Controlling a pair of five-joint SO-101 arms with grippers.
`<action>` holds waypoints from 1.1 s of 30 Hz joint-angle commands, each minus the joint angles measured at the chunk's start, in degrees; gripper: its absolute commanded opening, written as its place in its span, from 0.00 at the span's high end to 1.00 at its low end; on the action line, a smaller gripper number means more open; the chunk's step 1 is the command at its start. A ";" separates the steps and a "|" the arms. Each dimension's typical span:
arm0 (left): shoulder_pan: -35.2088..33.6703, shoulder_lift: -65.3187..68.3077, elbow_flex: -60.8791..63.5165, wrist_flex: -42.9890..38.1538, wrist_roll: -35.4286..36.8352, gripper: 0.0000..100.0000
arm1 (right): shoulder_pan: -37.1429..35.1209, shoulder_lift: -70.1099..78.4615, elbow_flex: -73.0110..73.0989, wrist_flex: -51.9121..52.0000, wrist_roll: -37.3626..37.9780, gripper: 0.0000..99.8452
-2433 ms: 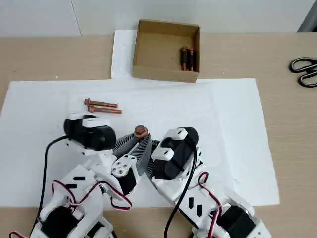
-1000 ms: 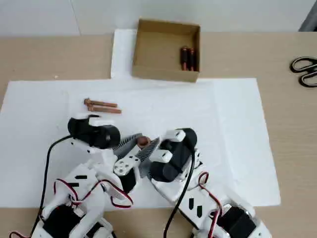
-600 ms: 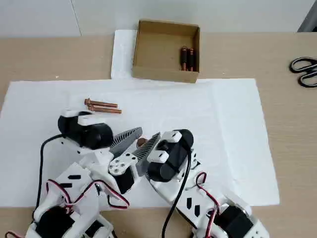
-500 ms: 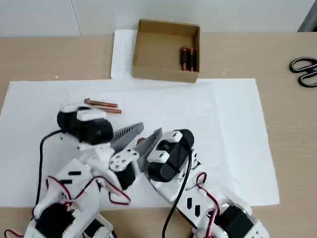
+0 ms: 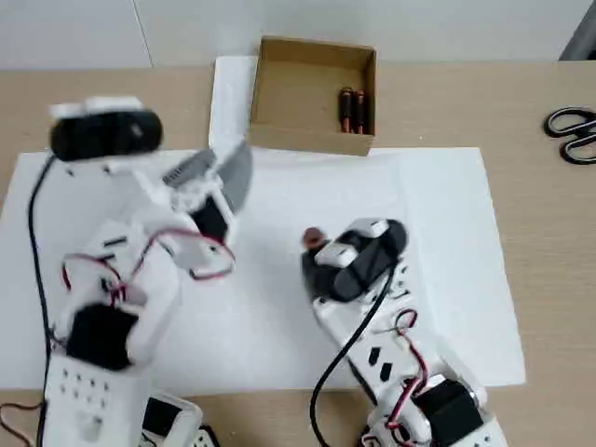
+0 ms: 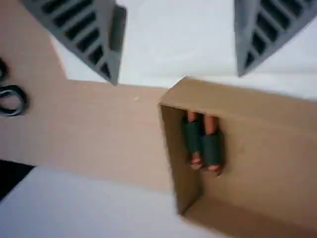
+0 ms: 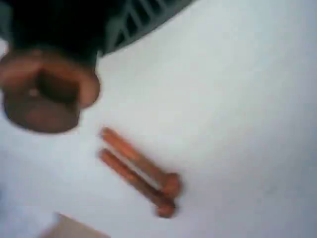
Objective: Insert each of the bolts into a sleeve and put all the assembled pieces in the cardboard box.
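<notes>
My right gripper (image 5: 315,246) is shut on a copper bolt (image 5: 313,238) set in a dark sleeve, held over the middle of the white sheet. The bolt's hex head (image 7: 47,94) faces the right wrist camera. Two loose copper bolts (image 7: 138,171) lie side by side on the sheet beyond it. My left gripper (image 5: 222,173) hangs open with nothing in it, just in front of the cardboard box (image 5: 307,140). Its grey fingers (image 6: 89,34) are over the white sheet, short of the box (image 6: 257,119). Two assembled pieces (image 5: 352,110) lie against the box's right wall, and show as assembled pieces (image 6: 203,141) in the left wrist view.
A white paper sheet (image 5: 447,233) covers most of the wooden table. Black scissors (image 5: 573,132) lie at the far right edge. The left arm's body (image 5: 121,279) stretches over the sheet's left half.
The left gripper opened, let go of the bolt piece and swung up and away to the box. The right gripper kept the piece and shifted right.
</notes>
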 commanded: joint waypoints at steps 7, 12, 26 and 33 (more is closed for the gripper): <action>-1.85 18.29 -11.65 3.34 -3.52 0.85 | 13.67 20.35 -9.67 -1.45 0.18 1.00; -2.11 26.20 -14.64 3.60 -5.45 0.85 | 16.48 33.89 -18.29 1.36 0.26 1.00; -8.26 44.75 -25.89 5.45 -13.54 0.92 | 17.54 65.71 -45.27 9.19 0.53 0.99; -8.26 50.02 -31.08 5.80 -17.05 0.92 | 17.54 81.63 -61.10 12.00 0.70 0.99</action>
